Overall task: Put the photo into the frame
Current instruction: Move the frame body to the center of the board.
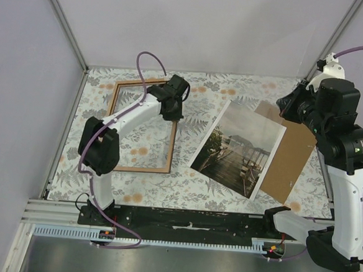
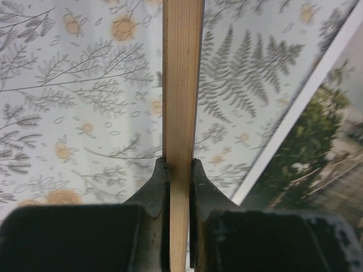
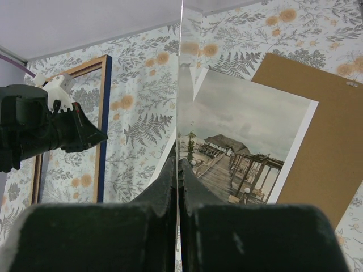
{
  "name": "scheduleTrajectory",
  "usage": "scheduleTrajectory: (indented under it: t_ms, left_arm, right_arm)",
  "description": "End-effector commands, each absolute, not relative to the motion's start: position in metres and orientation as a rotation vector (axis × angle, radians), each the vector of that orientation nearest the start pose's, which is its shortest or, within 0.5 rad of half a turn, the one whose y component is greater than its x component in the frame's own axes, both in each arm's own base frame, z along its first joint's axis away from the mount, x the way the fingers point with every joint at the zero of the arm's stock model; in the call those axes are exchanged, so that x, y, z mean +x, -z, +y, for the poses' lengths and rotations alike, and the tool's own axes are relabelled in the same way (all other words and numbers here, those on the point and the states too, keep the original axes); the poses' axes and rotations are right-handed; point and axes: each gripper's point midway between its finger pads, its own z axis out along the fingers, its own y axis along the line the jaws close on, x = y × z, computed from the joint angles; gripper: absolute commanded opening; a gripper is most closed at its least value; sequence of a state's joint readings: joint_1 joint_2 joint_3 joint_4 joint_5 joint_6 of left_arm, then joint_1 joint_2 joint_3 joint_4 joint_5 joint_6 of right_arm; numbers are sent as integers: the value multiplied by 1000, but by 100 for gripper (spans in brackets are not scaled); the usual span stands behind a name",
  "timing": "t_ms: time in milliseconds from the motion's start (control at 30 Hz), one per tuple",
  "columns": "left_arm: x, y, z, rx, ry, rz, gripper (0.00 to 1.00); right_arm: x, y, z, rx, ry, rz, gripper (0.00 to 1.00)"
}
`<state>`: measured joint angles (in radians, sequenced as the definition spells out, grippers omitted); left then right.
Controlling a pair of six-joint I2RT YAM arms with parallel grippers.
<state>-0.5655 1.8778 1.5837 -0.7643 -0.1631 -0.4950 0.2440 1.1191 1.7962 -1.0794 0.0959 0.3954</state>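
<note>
The left gripper (image 2: 178, 165) is pinching the right rail of the frame (image 2: 182, 85), its jaws clenched on the wood from both sides. The frame is held wood side up above the left of the fern cloth (image 1: 184, 187). The photo (image 1: 240, 149) is lying picture up just right of it, not touching, its right part overlapping a brown board (image 1: 296, 164). The right gripper (image 3: 178, 165) is hanging above the far right, jaws closed on a thin clear sheet (image 3: 181, 85) seen edge-on.

A robot lab test cell is indicated by plain panel walls (image 1: 195, 25) and aluminium posts (image 1: 62, 22) enclosing a fern-patterned table (image 1: 184, 186), with a black mounting rail (image 1: 188, 218) bolted along its near edge.
</note>
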Motion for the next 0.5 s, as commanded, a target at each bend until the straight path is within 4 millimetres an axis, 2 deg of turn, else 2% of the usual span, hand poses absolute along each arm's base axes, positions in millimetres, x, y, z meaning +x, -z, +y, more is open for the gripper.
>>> scheduleTrajectory:
  t_ms: [0, 167, 233, 367, 467]
  left_arm:
    - [384, -119, -278, -281, 210, 2614, 2]
    - [383, -101, -340, -370, 287, 2629, 2]
    - [384, -100, -368, -364, 333, 2624, 2]
    - [385, -82, -399, -375, 346, 2639, 2]
    - [386, -74, -414, -389, 370, 2638, 2]
  right_arm:
    - [265, -441, 53, 232, -269, 1899, 0]
    - [262, -440, 42, 257, -208, 1904, 0]
    - [261, -438, 40, 261, -194, 1911, 0]
    - [258, -434, 37, 265, -174, 1922, 0]
    - [256, -432, 35, 266, -167, 1927, 0]
